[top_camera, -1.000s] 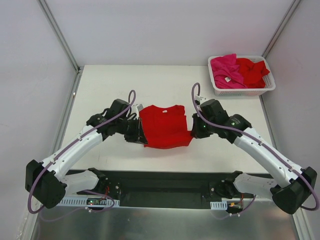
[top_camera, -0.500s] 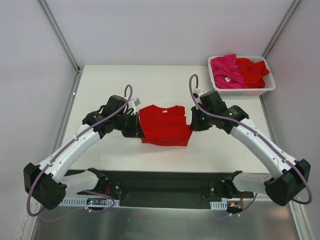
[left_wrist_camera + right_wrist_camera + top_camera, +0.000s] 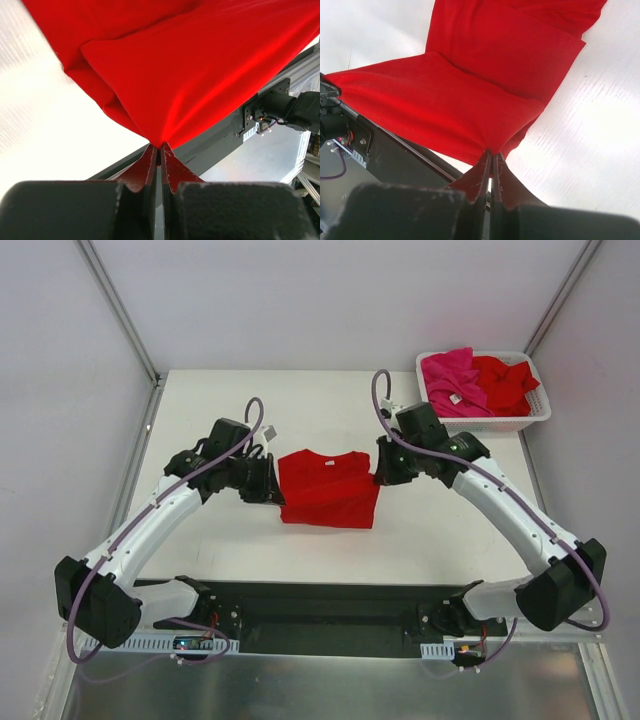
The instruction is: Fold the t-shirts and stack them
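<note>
A bright red t-shirt (image 3: 328, 488) lies in the middle of the table, its lower part lifted and doubled back over the rest. My left gripper (image 3: 277, 488) is shut on its left edge, and the cloth (image 3: 200, 75) fans out from the pinched tips (image 3: 159, 148). At the shirt's right edge my right gripper (image 3: 379, 472) is shut too, with red fabric (image 3: 470, 100) drawn tight into its tips (image 3: 491, 154). More t-shirts sit in the basket: a magenta-pink one (image 3: 450, 378) with a small white label and a red one (image 3: 505, 381).
The white slotted basket (image 3: 483, 421) stands at the table's back right corner. A black rail (image 3: 320, 610) with the arm bases runs along the near edge. Grey walls with metal posts close in the left, right and back.
Both grippers have carried the shirt's near edge away from the front and toward the collar, so the red cloth looks shorter front to back. The arms have reached further over the table.
</note>
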You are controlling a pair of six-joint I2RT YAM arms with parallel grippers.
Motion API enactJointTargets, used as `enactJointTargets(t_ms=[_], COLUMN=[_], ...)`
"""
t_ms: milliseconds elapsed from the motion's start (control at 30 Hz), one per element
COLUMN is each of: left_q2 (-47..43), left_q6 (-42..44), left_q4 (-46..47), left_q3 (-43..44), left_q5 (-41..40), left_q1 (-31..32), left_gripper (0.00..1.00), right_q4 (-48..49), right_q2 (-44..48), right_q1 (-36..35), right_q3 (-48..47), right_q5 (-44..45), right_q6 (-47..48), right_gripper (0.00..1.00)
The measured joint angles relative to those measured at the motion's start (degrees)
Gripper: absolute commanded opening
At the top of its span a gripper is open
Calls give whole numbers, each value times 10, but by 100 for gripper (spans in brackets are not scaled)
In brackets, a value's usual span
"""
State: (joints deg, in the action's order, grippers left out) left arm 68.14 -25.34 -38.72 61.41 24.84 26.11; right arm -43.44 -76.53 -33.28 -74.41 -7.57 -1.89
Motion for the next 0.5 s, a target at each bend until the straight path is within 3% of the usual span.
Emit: enactJointTargets(t_ms=[500], left_q2=[76], left_q6=[56], left_q4=[-10], left_q3=[60], left_q5=[-21], left_q1=[-53], left_gripper=[0], right_q4=[24], right_q2=[-106], right_q1=[26], right_q3=[-42], right_q5=[-35], right_q6=[22], right_gripper=[1])
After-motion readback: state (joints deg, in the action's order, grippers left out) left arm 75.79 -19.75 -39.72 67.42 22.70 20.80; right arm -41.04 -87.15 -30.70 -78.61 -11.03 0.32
